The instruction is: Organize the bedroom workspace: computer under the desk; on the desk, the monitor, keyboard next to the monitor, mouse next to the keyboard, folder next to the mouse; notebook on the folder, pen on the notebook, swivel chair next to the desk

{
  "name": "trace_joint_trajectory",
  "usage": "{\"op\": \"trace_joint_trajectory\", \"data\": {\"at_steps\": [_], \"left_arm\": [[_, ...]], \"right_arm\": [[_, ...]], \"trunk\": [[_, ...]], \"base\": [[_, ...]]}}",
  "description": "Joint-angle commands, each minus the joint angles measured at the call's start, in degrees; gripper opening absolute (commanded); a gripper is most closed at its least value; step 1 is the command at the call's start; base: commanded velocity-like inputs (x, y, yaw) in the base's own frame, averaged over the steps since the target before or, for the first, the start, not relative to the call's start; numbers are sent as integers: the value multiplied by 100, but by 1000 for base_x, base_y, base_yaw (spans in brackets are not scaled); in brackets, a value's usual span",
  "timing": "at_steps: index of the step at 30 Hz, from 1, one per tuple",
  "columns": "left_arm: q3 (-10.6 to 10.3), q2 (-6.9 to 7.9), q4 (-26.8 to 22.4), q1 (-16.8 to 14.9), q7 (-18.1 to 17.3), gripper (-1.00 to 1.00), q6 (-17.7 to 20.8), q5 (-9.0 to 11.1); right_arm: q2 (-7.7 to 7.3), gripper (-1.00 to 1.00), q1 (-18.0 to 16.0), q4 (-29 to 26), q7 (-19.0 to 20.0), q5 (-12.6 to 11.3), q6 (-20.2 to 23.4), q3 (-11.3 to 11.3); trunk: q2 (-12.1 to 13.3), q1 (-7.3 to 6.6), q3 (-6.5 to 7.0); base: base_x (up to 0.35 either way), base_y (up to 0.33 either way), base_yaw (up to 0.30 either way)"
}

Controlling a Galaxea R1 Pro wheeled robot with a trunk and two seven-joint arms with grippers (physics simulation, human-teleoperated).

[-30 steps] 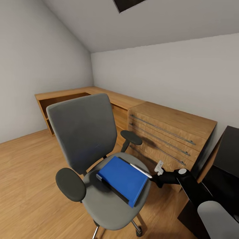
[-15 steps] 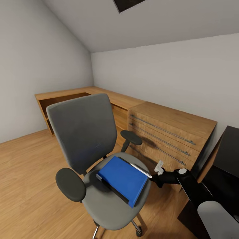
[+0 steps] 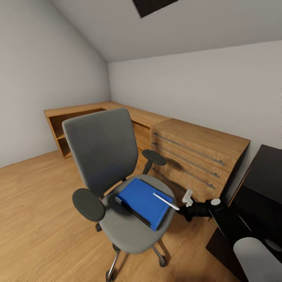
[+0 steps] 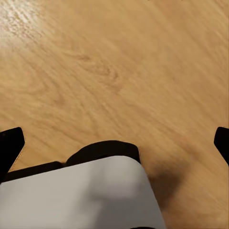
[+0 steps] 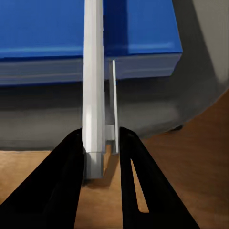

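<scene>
right fingers point(image 5: 102, 157) pinch pen point(image 5: 93, 81) above folder point(image 5: 57, 28).

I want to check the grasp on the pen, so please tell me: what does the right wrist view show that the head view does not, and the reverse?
The right wrist view shows the right gripper shut on the pen, its clip facing one finger, and the folder's pale edge. The head view shows the swivel chair's backrest, the wooden drawer unit and the black desk. Both show the blue folder on the seat with the pen over it.
</scene>
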Motion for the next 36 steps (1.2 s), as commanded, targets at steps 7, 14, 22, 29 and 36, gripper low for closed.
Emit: {"op": "trace_joint_trajectory", "data": {"at_steps": [7,14,22,29,36], "left_arm": [[26,23,-6,2,23,100,27,98],[35,23,10,2,23,100,19,96],[29,21,39,2,19,100,18,80],[28,15,35,2,17,100,18,48],[21,6,35,2,12,100,18,45]], "right_arm": [[-37,-100,97,-949,521,23,130,-4],[-8,-100,523,-2080,655,40,600,-6],[37,-100,1470,-3947,665,63,1170,14],[46,-100,1787,-4574,638,66,1687,40],[40,-100,1908,-4734,639,72,1816,90]], "trunk": [[158,-90,67],[439,-244,193],[759,-419,337],[1040,-573,462],[1321,-727,588]], "base": [[-62,0,0],[-11,0,0],[-1,0,0],[0,0,-4],[0,0,-1]]}}
